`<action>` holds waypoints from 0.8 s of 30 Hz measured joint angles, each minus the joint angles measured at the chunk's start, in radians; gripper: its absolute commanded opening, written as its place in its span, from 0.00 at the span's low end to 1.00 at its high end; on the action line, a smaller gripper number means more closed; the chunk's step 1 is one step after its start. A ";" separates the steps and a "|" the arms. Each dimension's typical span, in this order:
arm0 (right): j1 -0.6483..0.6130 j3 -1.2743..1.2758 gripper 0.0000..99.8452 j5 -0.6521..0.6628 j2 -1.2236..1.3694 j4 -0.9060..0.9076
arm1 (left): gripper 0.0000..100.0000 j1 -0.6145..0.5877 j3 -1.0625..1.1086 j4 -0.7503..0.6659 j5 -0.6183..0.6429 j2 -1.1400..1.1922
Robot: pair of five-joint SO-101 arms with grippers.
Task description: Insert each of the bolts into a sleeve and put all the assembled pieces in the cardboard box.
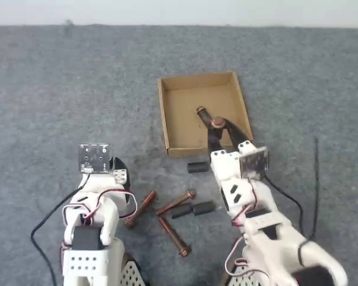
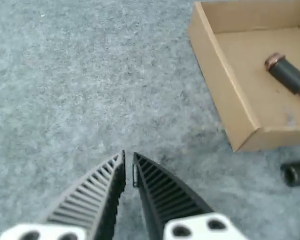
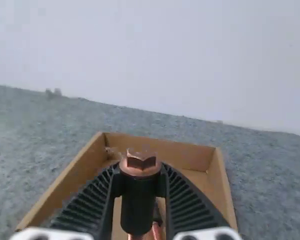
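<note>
My right gripper (image 1: pixel 218 127) is shut on an assembled piece (image 1: pixel 210 119), a black sleeve with a copper bolt through it, held over the floor of the cardboard box (image 1: pixel 180 95). In the right wrist view the sleeve (image 3: pixel 138 200) stands between the fingers with the bolt head (image 3: pixel 139 162) on top, the box's far wall (image 3: pixel 185 152) behind. In the left wrist view another assembled piece (image 2: pixel 289 76) shows in the box (image 2: pixel 225 95). My left gripper (image 2: pixel 129 167) is shut and empty above bare carpet, left of the box. Three loose bolts (image 1: pixel 140 208) (image 1: pixel 175 202) (image 1: pixel 173 236) lie between the arms.
One loose black sleeve (image 1: pixel 197 167) lies just in front of the box and shows in the left wrist view as the sleeve (image 2: pixel 296 173). Two more sleeves (image 1: pixel 203 208) (image 1: pixel 180 212) lie by the bolts. A black cable (image 1: pixel 315 179) runs along the right. Grey carpet covers the table.
</note>
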 measured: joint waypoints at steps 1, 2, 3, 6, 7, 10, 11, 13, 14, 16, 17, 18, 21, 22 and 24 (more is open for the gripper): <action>0.014 -0.031 0.01 0.000 -0.037 0.100 | 0.02 0.000 0.000 0.015 -0.014 -0.012; 0.028 -0.068 0.01 0.000 -0.069 0.204 | 0.02 0.000 0.000 0.029 -0.021 -0.021; 0.040 -0.110 0.01 0.000 -0.100 0.316 | 0.02 0.000 0.000 0.040 -0.028 -0.029; 0.066 -0.250 0.01 0.000 -0.149 0.635 | 0.02 0.000 0.000 0.054 -0.029 -0.040; 0.071 -0.296 0.01 0.000 -0.150 0.730 | 0.02 0.000 0.000 0.055 -0.031 -0.041; 0.074 -0.416 0.01 0.000 -0.144 0.924 | 0.02 0.000 0.000 0.058 -0.035 -0.041; 0.074 -0.457 0.01 0.000 -0.129 0.964 | 0.02 0.000 0.000 0.058 -0.035 -0.041; 0.074 -0.542 0.01 0.000 -0.078 1.042 | 0.02 0.000 0.000 0.058 -0.035 -0.041; 0.074 -0.586 0.01 0.003 -0.044 1.083 | 0.02 0.000 0.000 0.058 -0.035 -0.041; 0.074 -0.683 0.01 0.028 0.040 1.171 | 0.02 0.000 0.000 0.058 -0.035 -0.041; 0.074 -0.733 0.01 0.043 0.087 1.212 | 0.02 0.000 0.000 0.058 -0.040 -0.041; 0.074 -0.781 0.01 0.060 0.138 1.252 | 0.02 0.000 0.000 0.058 -0.051 -0.041; 0.074 -0.931 0.01 0.106 0.287 1.352 | 0.02 0.000 0.000 0.068 -0.135 -0.041; 0.074 -0.979 0.01 0.130 0.338 1.376 | 0.02 0.000 0.000 0.078 -0.160 -0.041; 0.074 -1.069 0.01 0.170 0.430 1.418 | 0.02 0.000 0.000 0.097 -0.213 -0.041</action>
